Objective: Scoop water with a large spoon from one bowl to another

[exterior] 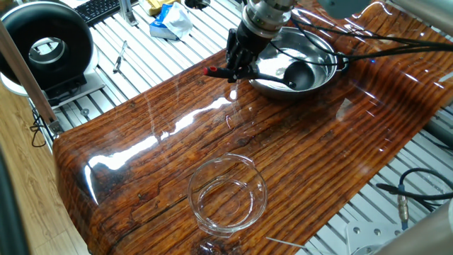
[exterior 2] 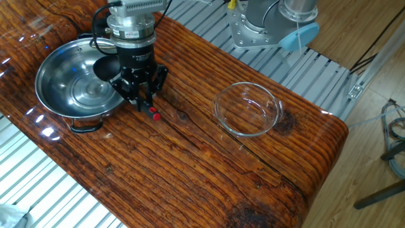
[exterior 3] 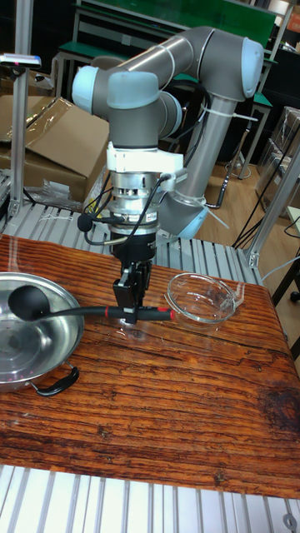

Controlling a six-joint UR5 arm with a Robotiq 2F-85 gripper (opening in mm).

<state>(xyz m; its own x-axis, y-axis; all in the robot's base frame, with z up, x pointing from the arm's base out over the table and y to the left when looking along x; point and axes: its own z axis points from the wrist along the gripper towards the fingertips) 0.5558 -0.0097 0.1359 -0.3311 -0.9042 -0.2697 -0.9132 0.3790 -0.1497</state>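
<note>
Large spoon (exterior 3: 92,311): black ladle held level above the worktop, its handle running across from the steel bowl toward the glass bowl; the red tip (exterior: 210,71) sticks out past the tool on the side away from the steel bowl.
Spoon cup (exterior: 300,71): small, round and black, over the inside of the steel bowl; in the tall fixed view it sits above the bowl's rim, clear of the bottom. Whether it carries any water cannot be told.
Tool (exterior 3: 130,312): points down at a tilt, its two fingers clamped on the spoon's handle close to the red end.
Steel bowl (exterior 2: 60,88): wide and shiny, with a dark side handle (exterior 3: 55,386), at one end of the worktop. Its inside is all reflections, so a water level is not readable.
Glass bowl (exterior: 228,193): clear, thick-rimmed, upright, well apart from the steel bowl toward the other end; contents cannot be made out.
Worktop (exterior: 163,163): glossy, ridged red-brown wood with bright glare patches, set on a slatted metal frame.
Arm (exterior 3: 179,75): grey, bent over the worktop, with cables hanging beside the wrist.
</note>
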